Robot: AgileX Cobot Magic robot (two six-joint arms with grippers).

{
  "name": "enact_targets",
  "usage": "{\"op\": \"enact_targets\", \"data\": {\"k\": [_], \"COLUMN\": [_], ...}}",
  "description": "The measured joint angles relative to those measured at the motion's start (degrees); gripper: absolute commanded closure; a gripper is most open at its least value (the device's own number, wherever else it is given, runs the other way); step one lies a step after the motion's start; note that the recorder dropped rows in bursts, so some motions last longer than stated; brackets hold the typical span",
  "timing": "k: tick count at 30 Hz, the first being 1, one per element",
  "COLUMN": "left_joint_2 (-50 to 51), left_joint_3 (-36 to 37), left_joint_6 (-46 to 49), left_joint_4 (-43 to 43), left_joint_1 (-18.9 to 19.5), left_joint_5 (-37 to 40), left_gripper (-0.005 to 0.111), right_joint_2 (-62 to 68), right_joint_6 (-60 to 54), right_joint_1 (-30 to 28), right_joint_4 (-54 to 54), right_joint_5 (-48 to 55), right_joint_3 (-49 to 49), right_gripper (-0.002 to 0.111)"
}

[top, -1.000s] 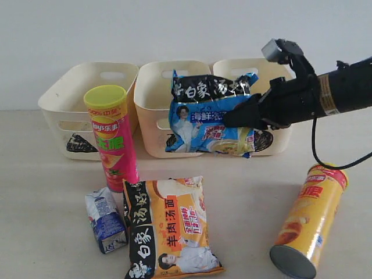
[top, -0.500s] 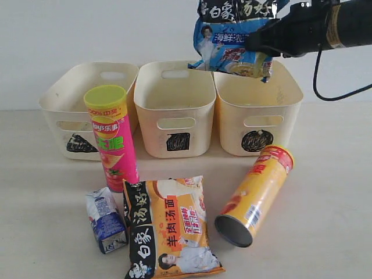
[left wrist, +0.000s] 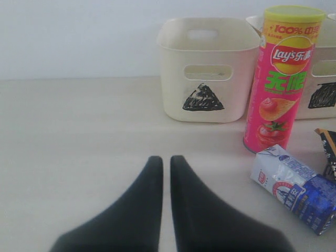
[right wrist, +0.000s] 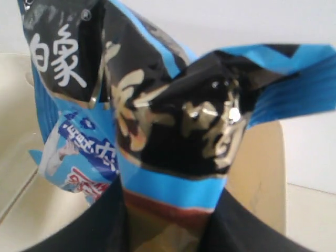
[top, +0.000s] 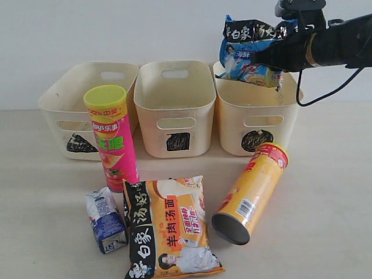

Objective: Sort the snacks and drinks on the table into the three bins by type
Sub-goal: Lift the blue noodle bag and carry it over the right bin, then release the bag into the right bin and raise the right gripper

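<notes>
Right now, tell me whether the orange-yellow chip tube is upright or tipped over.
Tipped: the orange-yellow chip tube lies on its side on the table, grey base toward the camera.

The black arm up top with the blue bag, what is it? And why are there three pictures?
It is a robot arm, one of two. Its right gripper pinches a blue noodle packet over the right-hand bin. The wide picture comes from a camera off the arms. The other two come from cameras on the wrists: one shows the packet up close, the other shows the left gripper, fingers nearly together and holding nothing. On the table a pink chip tube stands, and an orange-yellow tube, an orange noodle packet and a small drink carton lie.
</notes>
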Motion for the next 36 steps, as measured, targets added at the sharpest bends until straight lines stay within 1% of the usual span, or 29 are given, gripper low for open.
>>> {"op": "enact_targets", "data": {"k": [2, 4, 5, 8, 11, 13, 14, 16, 18, 21, 22, 23, 24, 25, 26, 29, 30, 32, 34, 35, 36], "left_joint_2": [0.00, 0.00, 0.00, 0.00, 0.00, 0.00, 0.00, 0.00, 0.00, 0.00, 0.00, 0.00, 0.00, 0.00, 0.00, 0.00, 0.00, 0.00, 0.00, 0.00, 0.00], "left_joint_3": [0.00, 0.00, 0.00, 0.00, 0.00, 0.00, 0.00, 0.00, 0.00, 0.00, 0.00, 0.00, 0.00, 0.00, 0.00, 0.00, 0.00, 0.00, 0.00, 0.00, 0.00], "left_joint_6": [0.00, 0.00, 0.00, 0.00, 0.00, 0.00, 0.00, 0.00, 0.00, 0.00, 0.00, 0.00, 0.00, 0.00, 0.00, 0.00, 0.00, 0.00, 0.00, 0.00, 0.00], "left_joint_4": [0.00, 0.00, 0.00, 0.00, 0.00, 0.00, 0.00, 0.00, 0.00, 0.00, 0.00, 0.00, 0.00, 0.00, 0.00, 0.00, 0.00, 0.00, 0.00, 0.00, 0.00], "left_joint_1": [0.00, 0.00, 0.00, 0.00, 0.00, 0.00, 0.00, 0.00, 0.00, 0.00, 0.00, 0.00, 0.00, 0.00, 0.00, 0.00, 0.00, 0.00, 0.00, 0.00, 0.00], "left_joint_5": [0.00, 0.00, 0.00, 0.00, 0.00, 0.00, 0.00, 0.00, 0.00, 0.00, 0.00, 0.00, 0.00, 0.00, 0.00, 0.00, 0.00, 0.00, 0.00, 0.00, 0.00], "left_gripper": [0.102, 0.102, 0.102, 0.102, 0.102, 0.102, 0.102, 0.102, 0.102, 0.102, 0.102, 0.102, 0.102, 0.102, 0.102, 0.102, 0.102, 0.102, 0.102, 0.102, 0.102], "right_joint_2": [0.96, 1.76, 2.09, 2.56, 2.56, 2.56, 2.56, 2.56, 2.56, 2.21, 1.78, 1.28, 0.71, -0.42, -0.98, -2.63, -3.28, -4.33, -5.50, -7.10, -7.80], "right_joint_6": [0.10, 0.10, 0.10, 0.10, 0.10, 0.10, -0.01, -0.10, -0.10, -0.10, 0.01, 0.01, 0.01, 0.39, 0.67, -1.07, -1.99, -2.72, -3.88, -5.67, -6.49], "right_joint_1": [0.00, 0.00, 0.00, 0.00, 0.00, 0.00, 0.00, 0.00, 0.00, 0.00, 0.00, 0.00, 0.00, 0.00, 0.00, 0.00, 0.00, 0.00, 0.00, 0.00, 0.00], "right_joint_4": [0.09, 0.16, 0.23, 0.30, 0.46, 0.46, 0.46, 0.46, 0.46, 0.46, 0.46, 0.46, 0.46, 0.46, 0.46, 0.53, 0.53, 0.41, 0.41, 0.41, 0.41], "right_joint_5": [1.20, 2.08, 2.34, 2.58, 2.70, 2.81, 2.81, 3.06, 3.38, 2.74, 2.14, 1.18, -0.01, -2.39, -4.03, -13.58, -15.29, -14.63, -11.59, -6.74, -4.53], "right_joint_3": [-0.10, -0.21, -0.21, -0.21, -0.45, -0.72, -0.85, -0.98, -1.09, -1.09, -1.09, -1.09, -1.09, -1.09, -1.09, -1.12, -1.12, -1.12, -1.12, -1.12, -1.12], "right_gripper": [0.107, 0.099, 0.092, 0.065, 0.030, 0.019, 0.018, 0.021, 0.026, 0.039, 0.046, 0.055, 0.075, 0.087, 0.108, 0.109, 0.109, 0.109, 0.109, 0.109, 0.109]}}
